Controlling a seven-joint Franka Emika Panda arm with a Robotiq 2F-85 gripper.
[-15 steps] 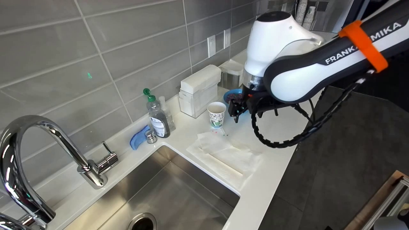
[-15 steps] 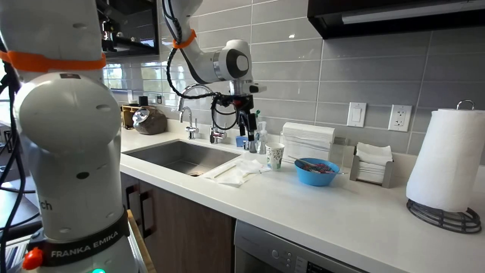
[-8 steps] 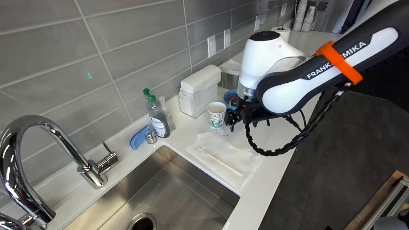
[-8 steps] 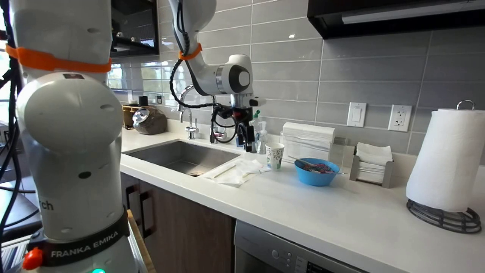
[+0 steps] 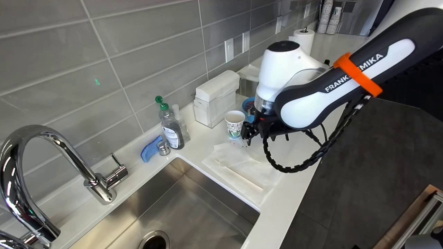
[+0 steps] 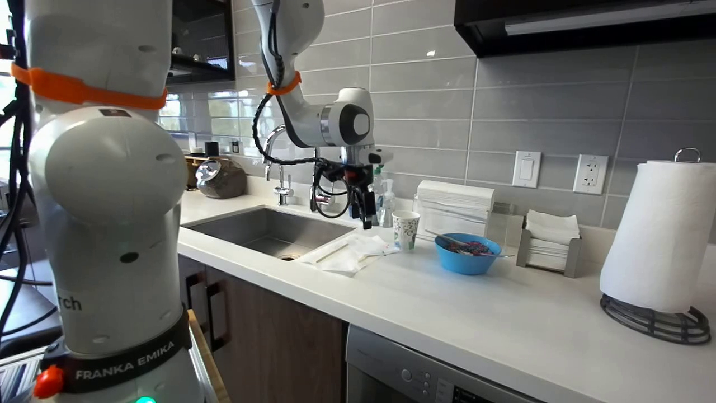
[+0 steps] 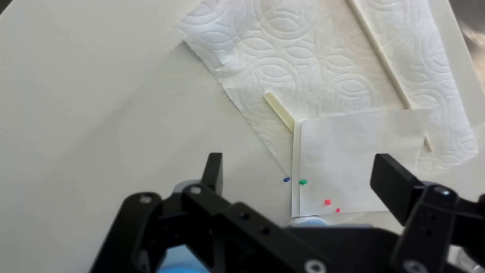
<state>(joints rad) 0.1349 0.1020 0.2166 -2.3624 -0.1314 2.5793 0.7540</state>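
Note:
My gripper is open and empty, with its fingers spread wide above the counter. It is also seen in both exterior views. Below it lie a flat white paper piece and an embossed paper towel. Pale sticks lie on the towel, partly under the paper. Small green, blue and pink bits lie near the paper's edge. A patterned paper cup stands upright close beside the gripper, apparently not held. A blue bowl with colourful contents and a utensil stands farther along.
A steel sink with a chrome faucet adjoins the towel. A soap bottle, a blue sponge and a towel box stand along the wall. A napkin holder and paper roll stand beyond the bowl.
The arm and gripper have moved down toward the counter, beside the cup. The cup, bowl and papers have not moved.

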